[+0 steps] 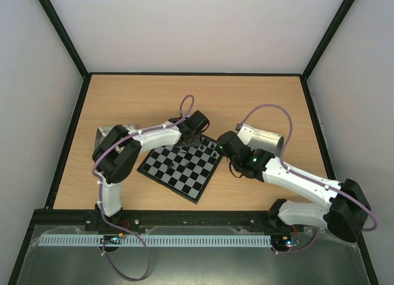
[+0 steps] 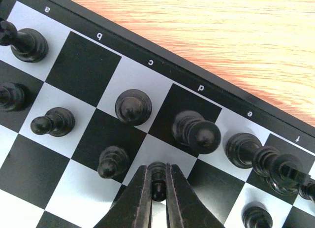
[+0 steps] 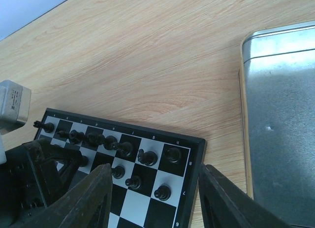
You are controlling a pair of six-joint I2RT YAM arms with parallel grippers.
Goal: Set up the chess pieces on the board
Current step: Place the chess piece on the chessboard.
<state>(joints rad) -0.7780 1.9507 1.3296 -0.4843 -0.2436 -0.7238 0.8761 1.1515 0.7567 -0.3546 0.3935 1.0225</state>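
Black, glossy pieces (image 2: 133, 106) were seen gathered along the lettered far edge of the one board (image 1: 184, 177), which lay skewed on the wooden table (image 1: 184, 94) between the two arms. At least ten pieces were counted in the left wrist view. Taller ones were ranged on the rank beside the letters a to f, and small round-headed pawns on the rank behind it. About eleven were made out in the right wrist view, though those nearest the left arm were partly hidden. Two metal trays were present. One tray (image 3: 280, 114) was set near the board's right corner with a strip of bare wood between them, and a second tray (image 1: 106, 132) was largely covered by the left arm. Beyond the board's thin black rim, a wide stretch of bare wood was left open up to the table's dark frame. The left gripper (image 2: 158, 173) was closed tightly on one pawn (image 2: 157, 184), which was held upright by its head over the light square of the d file in the second rank. Whether its base touched the board could not be told. The right gripper (image 3: 156, 174) was held above the board's right corner, its fingers spread apart with nothing clamped between them.
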